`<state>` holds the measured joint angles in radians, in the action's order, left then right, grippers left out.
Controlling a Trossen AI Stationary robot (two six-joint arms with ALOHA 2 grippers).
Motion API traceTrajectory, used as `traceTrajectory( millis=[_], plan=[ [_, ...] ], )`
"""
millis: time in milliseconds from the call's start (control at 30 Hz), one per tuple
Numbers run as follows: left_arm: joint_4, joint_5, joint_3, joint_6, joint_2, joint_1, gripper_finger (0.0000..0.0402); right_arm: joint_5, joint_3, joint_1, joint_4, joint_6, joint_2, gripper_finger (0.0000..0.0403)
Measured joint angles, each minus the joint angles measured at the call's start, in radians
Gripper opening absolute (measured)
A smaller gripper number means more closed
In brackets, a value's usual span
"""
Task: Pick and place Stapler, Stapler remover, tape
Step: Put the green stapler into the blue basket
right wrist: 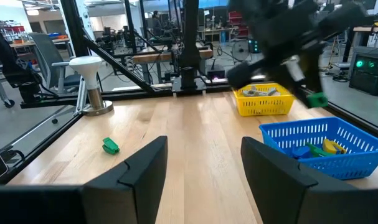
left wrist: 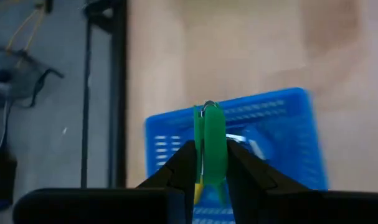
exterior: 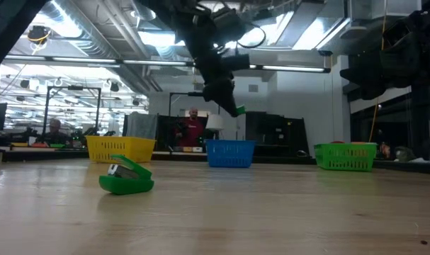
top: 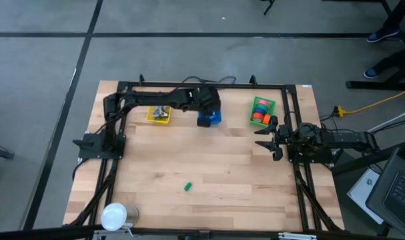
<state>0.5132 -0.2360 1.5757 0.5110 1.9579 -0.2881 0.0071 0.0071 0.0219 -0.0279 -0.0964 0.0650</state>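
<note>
My left gripper [left wrist: 210, 171] hangs over the blue basket [top: 209, 119] at the table's far side, shut on a small green stapler [left wrist: 208, 134]. The basket [right wrist: 329, 149] holds blue, green and yellow pieces. A second green stapler [top: 187, 187] lies on its underside on the bare wood near the table's middle, and also shows in the low view [exterior: 126, 177]. The tape rolls [top: 259, 117], orange and red among them, lie in the green basket [top: 267, 104]. My right gripper [top: 271, 141] waits open at the table's right side, its fingers [right wrist: 142, 165] level over the wood. My left gripper pinches the green stapler between its two fingers, across its narrow sides [left wrist: 204, 163]. The fingers point down from above. One end of the stapler [exterior: 239, 110] sticks out below the fingertips. It is lifted clear, hanging over the blue basket.
A yellow basket [top: 159, 115] with grey metal pieces stands left of the blue one. A white, round-topped stand [top: 114, 215] sits at the near left corner. A dark frame [top: 189, 85] runs round the table. People sit in the room beyond [exterior: 193, 124].
</note>
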Motion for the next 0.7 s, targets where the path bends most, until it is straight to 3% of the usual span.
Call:
traceTrajectory(
  millis=[500,700],
  plan=[
    [-0.025,-0.034,0.000,-0.098,0.092,-0.028,0.0067,0.000,0.000,0.000,0.000,0.000,0.000,0.0211],
    [-0.053,-0.039,0.000,-0.109,0.090,-0.027,0.0096,0.000,0.000,0.000,0.000,0.000,0.000,0.0211]
  ],
)
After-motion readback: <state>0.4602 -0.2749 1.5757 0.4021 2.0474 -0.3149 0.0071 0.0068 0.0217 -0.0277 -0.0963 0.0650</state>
